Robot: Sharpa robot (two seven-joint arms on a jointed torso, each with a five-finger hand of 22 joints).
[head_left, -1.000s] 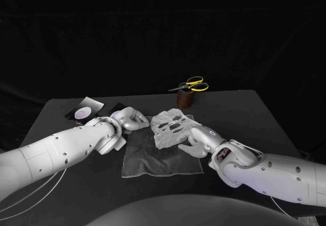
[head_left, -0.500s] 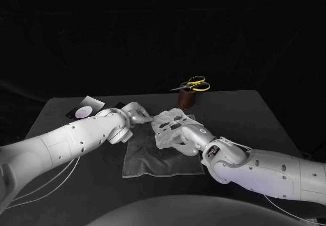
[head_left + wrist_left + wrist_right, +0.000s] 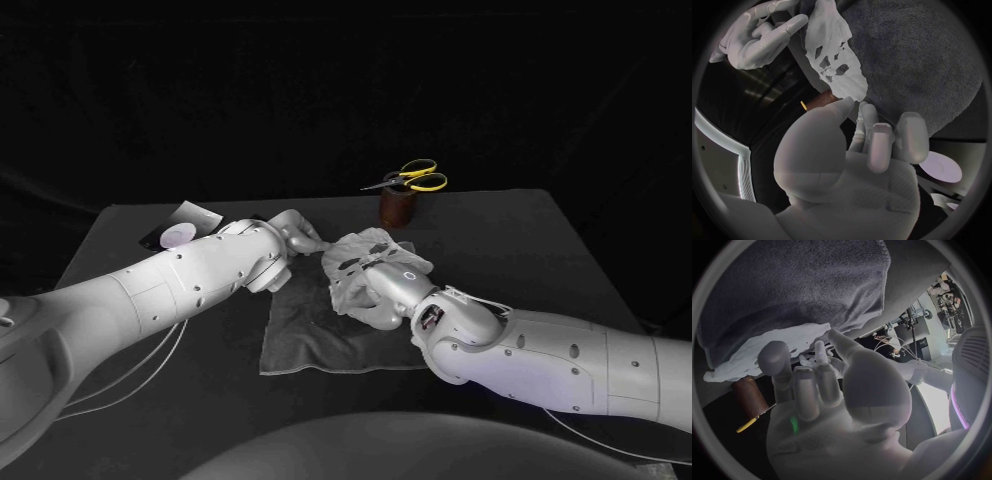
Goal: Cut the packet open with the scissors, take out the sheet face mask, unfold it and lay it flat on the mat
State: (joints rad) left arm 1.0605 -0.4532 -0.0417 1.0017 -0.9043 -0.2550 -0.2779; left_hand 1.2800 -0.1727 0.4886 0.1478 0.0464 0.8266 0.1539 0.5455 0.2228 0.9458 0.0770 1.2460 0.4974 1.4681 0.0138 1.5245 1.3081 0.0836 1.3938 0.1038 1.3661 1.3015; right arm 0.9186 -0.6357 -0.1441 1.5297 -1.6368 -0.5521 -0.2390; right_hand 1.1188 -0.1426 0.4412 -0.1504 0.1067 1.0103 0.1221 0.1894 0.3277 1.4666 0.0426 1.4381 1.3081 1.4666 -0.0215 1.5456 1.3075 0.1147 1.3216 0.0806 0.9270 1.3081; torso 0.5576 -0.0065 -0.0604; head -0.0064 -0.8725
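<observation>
The white sheet face mask lies crumpled and partly unfolded over the far right part of the grey mat. My left hand is at the mask's left edge. In the left wrist view its thumb and a fingertip pinch the edge of the mask. My right hand sits on the near side of the mask, and its fingers meet the edge of the mask above the mat. The right hand also shows across the mask from my left hand.
The yellow-handled scissors stand in a brown holder just behind the mat. The black packet with a pale round mark lies at the table's far left, behind my left arm. The near half of the mat is bare.
My left hand has moved right to the mask's edge. My right hand has slid farther in along the mask's near side. The mask itself has hardly shifted.
</observation>
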